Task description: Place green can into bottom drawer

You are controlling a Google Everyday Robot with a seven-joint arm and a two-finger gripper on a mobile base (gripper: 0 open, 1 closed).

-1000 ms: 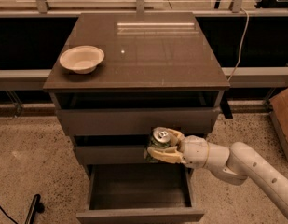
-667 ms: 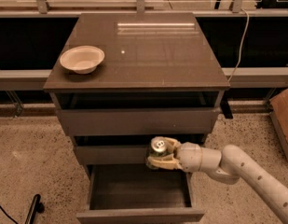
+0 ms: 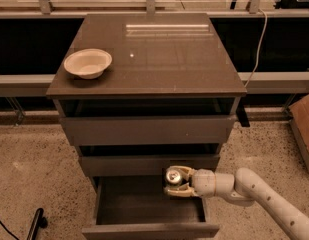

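One green can (image 3: 173,175) sits upright, clamped in the tool (image 3: 176,183), over the open bottom drawer (image 3: 139,204) near its back right. Lowering until its base meets the tray floor before release should prevent tipping.

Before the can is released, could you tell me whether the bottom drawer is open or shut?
Open: the bottom drawer is pulled out, tray exposed; the gripper holds the green can above its rear right.

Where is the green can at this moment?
In the camera view the green can is held in the pincer, above the back right part of the open bottom drawer, just below the middle drawer front.
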